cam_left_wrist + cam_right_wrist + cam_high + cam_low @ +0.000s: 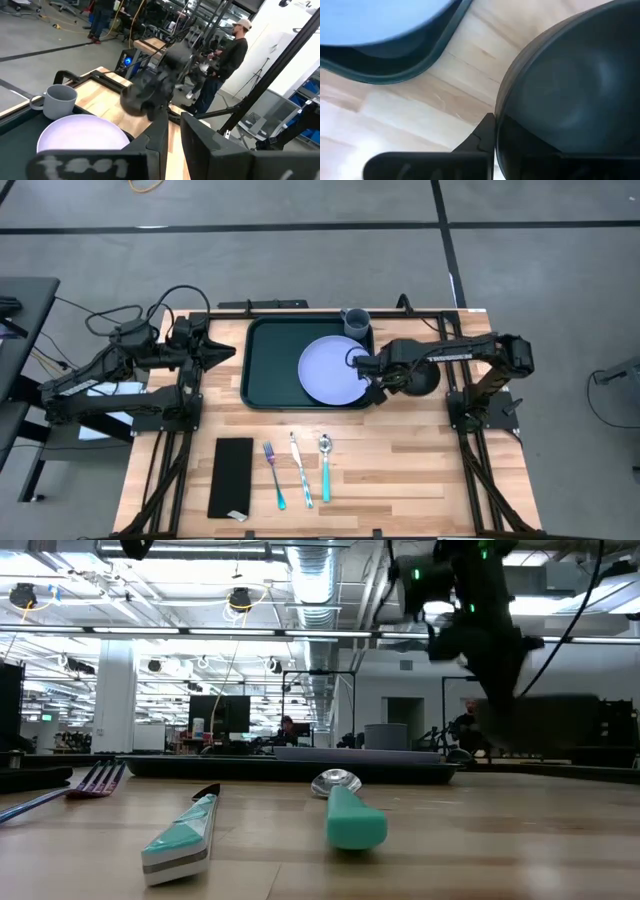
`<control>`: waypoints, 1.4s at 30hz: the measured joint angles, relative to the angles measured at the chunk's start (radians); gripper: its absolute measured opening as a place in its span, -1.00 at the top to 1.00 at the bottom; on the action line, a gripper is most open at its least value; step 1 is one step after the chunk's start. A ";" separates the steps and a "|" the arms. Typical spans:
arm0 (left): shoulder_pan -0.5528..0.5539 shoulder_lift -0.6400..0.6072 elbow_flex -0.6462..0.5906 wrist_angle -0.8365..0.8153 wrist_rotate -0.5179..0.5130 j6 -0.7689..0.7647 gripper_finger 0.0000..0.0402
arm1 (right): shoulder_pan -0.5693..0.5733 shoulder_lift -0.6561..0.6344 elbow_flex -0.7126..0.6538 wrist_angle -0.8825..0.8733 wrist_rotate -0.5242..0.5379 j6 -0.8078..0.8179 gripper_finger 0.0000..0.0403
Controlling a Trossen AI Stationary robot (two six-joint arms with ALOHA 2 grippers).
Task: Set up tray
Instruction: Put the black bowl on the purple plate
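Note:
The dark green tray (270,370) lies at the table's far middle. A lavender plate (335,370) rests flat in its right half, and a grey mug (357,322) stands upright at its far right corner. Just right of the tray is a dark bowl (420,377), with my right gripper (390,380) pointing down and shut on its rim. My left gripper (225,352) hangs level left of the tray, pointing at it. Its fingers (160,142) are all but together, with nothing between them. My right gripper holds the bowl by its rim (498,125) on the side toward the tray. It comes from above, pointing down. One finger (479,139) stands outside the wall; the other is inside. The bowl's base is off the table.
On the near half of the table lie a narrow black flat rectangle (232,477), a fork (274,475), a knife (300,470) and a spoon (325,468), all with teal handles. Bare wood lies to their right. A person (227,65) stands beyond the table's right side.

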 joint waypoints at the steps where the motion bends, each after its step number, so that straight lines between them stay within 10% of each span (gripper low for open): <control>1: 0.000 0.000 0.000 -0.010 -0.007 0.001 0.81 | 0.000 -0.013 0.024 0.006 0.001 -0.003 0.98; 20: 0.000 0.000 0.000 -0.093 -0.102 0.033 0.81 | 0.020 0.331 0.696 -0.068 -0.016 -0.618 0.99; 42: 0.000 0.000 0.000 -0.092 -0.100 0.066 0.81 | -0.016 0.495 0.738 0.002 -0.116 -0.703 0.99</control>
